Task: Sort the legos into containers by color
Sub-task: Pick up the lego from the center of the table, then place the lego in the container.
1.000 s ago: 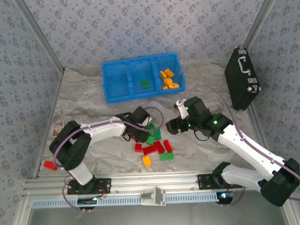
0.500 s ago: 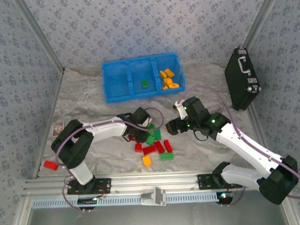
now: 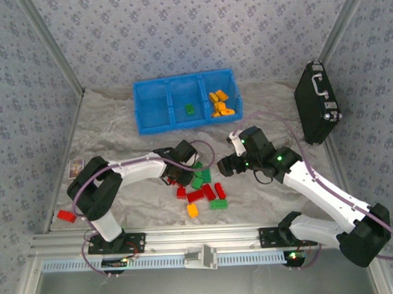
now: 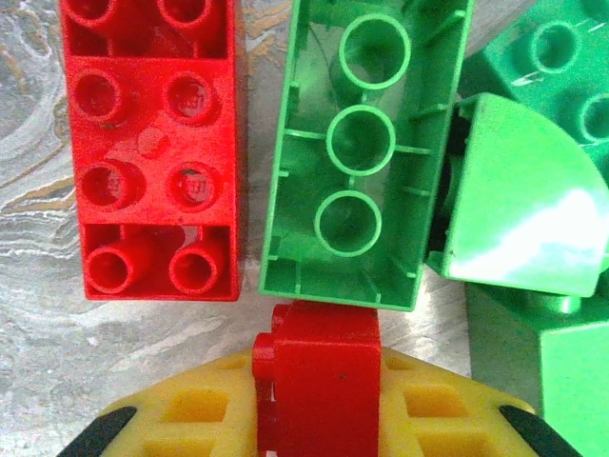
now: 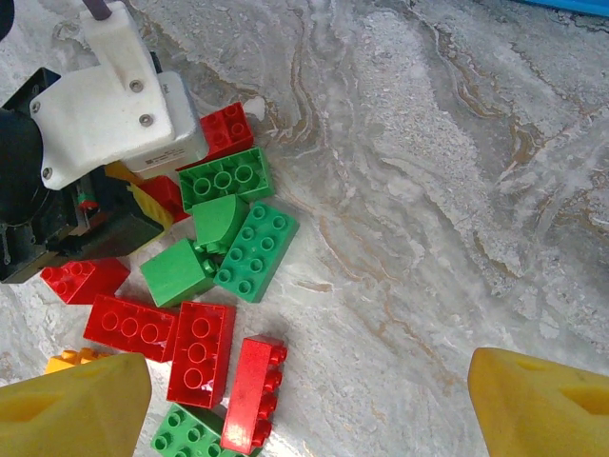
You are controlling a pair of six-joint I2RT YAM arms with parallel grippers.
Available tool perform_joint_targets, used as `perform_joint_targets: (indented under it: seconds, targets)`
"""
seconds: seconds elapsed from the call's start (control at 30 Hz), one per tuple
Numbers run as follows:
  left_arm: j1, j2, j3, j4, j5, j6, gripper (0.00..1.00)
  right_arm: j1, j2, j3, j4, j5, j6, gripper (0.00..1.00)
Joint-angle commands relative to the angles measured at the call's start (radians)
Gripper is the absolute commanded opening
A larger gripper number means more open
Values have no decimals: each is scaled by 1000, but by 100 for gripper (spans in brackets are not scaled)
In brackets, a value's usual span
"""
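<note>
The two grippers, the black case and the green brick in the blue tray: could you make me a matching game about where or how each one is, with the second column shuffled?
Things:
1. left gripper
2. right gripper
3. black case
4. lone green brick

Places or states:
A. standing by the right wall
B. open, beside the loose pile
C. in the tray's middle compartment
D. shut on a small red brick

Pairs: 1-D, 2-B, 3-A, 4-C

tray (image 3: 151,111) behind legos (image 3: 197,196) | case (image 3: 316,107) right of tray
</note>
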Motion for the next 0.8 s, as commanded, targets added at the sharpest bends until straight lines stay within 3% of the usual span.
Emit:
perform_joint_targets:
  seconds: [0.0,0.2,0.4,0.53,0.77]
  targets:
    - [-2,-32,31,-63,-33,6,23,-5,-3,28,-13,16,-24,88]
    - [23,-99,121,-144,-69,29,23,-15,-4,27,1,11,-35,88]
    - [116,-155,316,-201,-158,74,23,-37,-4,17,5,-9,-44,88]
    - [208,-105,446,-195,-235,149,23,-53,-7,15,6,-16,-50,88]
    - [377,70,635,-143,-208,146,23,-73,-45,-4,43,-34,-44,87]
